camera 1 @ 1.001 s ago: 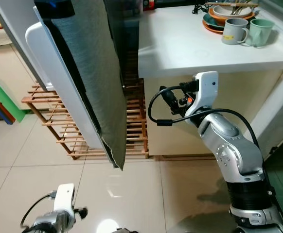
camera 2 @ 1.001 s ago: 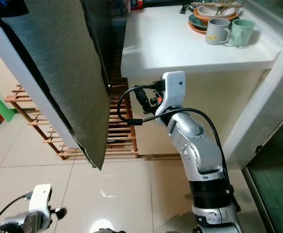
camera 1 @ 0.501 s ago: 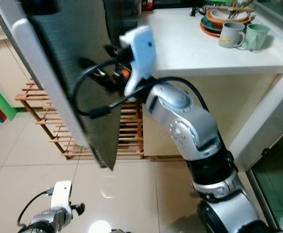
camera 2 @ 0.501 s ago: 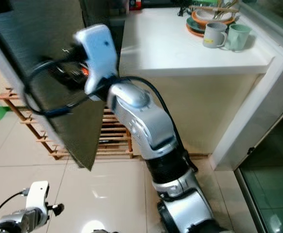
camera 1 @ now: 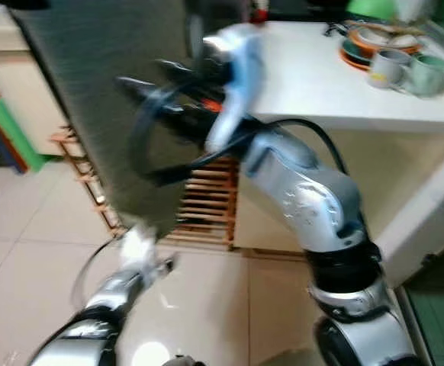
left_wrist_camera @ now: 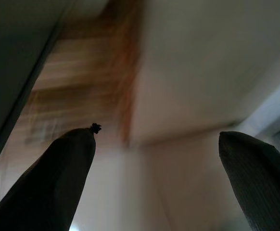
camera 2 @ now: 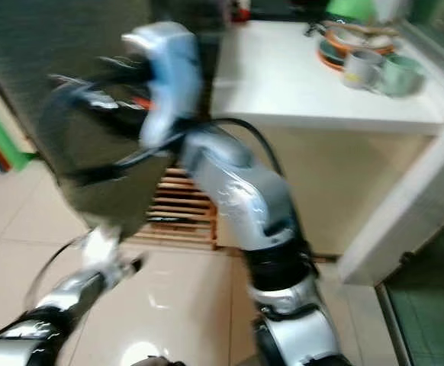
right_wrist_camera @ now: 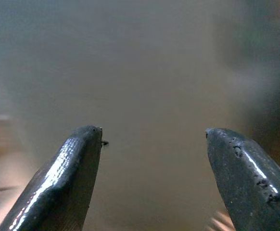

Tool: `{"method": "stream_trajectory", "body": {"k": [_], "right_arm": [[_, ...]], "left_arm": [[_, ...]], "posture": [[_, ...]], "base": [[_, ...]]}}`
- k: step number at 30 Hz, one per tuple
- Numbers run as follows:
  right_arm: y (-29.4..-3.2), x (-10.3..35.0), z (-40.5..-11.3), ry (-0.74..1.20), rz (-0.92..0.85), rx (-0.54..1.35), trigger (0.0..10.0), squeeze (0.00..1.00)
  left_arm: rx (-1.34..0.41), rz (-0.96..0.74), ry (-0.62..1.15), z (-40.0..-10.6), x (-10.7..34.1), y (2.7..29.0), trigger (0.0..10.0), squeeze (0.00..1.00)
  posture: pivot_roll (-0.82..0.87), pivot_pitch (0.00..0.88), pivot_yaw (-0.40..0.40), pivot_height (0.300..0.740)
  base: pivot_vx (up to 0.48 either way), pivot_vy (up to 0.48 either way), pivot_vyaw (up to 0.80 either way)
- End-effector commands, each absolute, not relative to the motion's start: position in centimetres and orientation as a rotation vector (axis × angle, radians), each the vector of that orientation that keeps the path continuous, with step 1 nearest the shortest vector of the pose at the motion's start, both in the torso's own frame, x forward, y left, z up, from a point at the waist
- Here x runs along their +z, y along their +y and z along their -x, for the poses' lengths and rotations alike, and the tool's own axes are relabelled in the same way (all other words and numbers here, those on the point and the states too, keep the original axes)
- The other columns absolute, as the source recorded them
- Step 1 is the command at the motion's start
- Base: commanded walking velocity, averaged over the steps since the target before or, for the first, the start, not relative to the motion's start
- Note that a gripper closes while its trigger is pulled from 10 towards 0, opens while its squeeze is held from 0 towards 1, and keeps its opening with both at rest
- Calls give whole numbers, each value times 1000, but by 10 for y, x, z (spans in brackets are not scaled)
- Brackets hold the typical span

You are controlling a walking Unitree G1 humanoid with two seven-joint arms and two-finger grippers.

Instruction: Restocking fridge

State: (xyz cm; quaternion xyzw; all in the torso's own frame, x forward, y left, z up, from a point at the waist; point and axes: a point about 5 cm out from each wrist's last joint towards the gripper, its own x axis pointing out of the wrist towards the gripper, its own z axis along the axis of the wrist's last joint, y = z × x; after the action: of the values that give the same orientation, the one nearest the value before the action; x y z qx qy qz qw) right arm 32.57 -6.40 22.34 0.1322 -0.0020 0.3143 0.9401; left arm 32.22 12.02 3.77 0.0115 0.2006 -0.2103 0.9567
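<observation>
The fridge door (camera 1: 100, 99) is a dark grey panel swung out at the upper left, blurred by motion. My right arm (camera 1: 298, 191) reaches up and left across it, its white wrist (camera 1: 233, 72) close to the door's face. In the right wrist view the right gripper (right_wrist_camera: 154, 132) is open, both fingers (right_wrist_camera: 77, 163) pointing at a blurred grey-brown surface with nothing between them. My left arm (camera 1: 115, 290) rises from the bottom left. The left gripper (left_wrist_camera: 157, 134) is open and faces the wooden rack (left_wrist_camera: 82, 77) and the counter's side.
A white counter (camera 1: 321, 84) at the right carries two mugs (camera 1: 409, 69) and stacked plates (camera 1: 363, 46). A wooden slatted rack (camera 1: 203, 206) leans beneath the door. Beige floor tiles (camera 1: 24, 252) lie at the lower left, beside a green and red object (camera 1: 4, 122).
My right arm swung from the counter front up and left onto the fridge door. My left arm has lifted from the bottom edge. The camera has shifted and blurred.
</observation>
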Motion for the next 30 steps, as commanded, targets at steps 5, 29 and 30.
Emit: {"method": "stream_trajectory", "body": {"k": [5,29,30], "right_arm": [[-99,199,-323,43,-252,443,10000,0],[-93,182,-314,94,-229,446,10000,0],[-93,181,-314,97,-229,449,10000,0]], "left_arm": [[-628,-168,254,-329,72,91,10000,0],[71,-349,-70,-356,169,174,10000,0],[141,-380,-77,-354,173,185,10000,0]], "posture": [[-180,0,98,740],[-144,0,90,740],[-144,0,90,740]], "base": [[0,0,0],[0,0,0],[0,0,0]]}}
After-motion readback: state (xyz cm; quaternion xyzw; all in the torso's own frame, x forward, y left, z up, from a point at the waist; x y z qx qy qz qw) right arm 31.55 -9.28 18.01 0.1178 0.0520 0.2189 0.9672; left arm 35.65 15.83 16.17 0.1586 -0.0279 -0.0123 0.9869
